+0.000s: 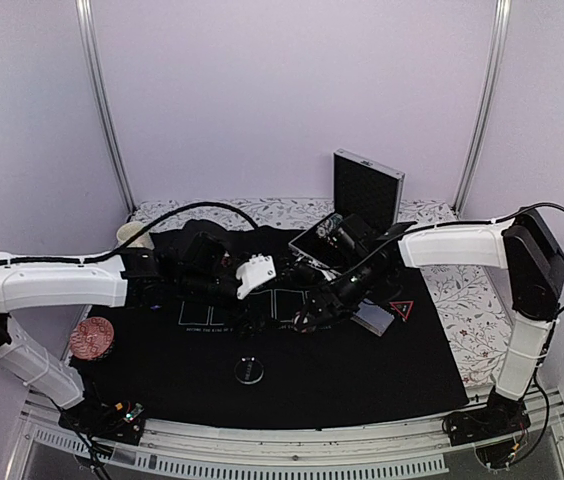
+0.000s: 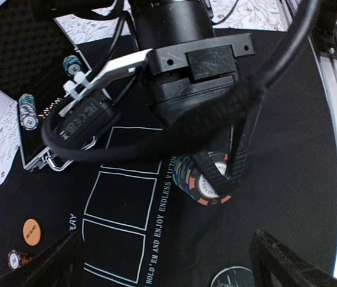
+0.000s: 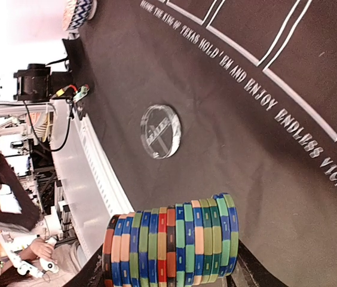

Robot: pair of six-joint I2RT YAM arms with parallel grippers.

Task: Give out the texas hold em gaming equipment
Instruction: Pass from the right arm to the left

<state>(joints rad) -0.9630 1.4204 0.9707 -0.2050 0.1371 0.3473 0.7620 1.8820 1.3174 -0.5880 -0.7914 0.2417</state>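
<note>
My right gripper is shut on a stack of several striped poker chips, held edge-on a little above the black mat. The left wrist view shows the same stack between the right gripper's fingers. My left gripper stands open and empty, left of that stack. In the top view both grippers, left and right, meet over the mat's middle. A black-and-white disc lies near the front. An orange disc and a few chips lie on the mat. Grey cards sit beside the red-edged triangle marker.
The open silver case stands at the back with chip stacks in its tray. A cream mug sits at the back left. A pink patterned round thing lies at the mat's left edge. The table's metal rail runs along the front.
</note>
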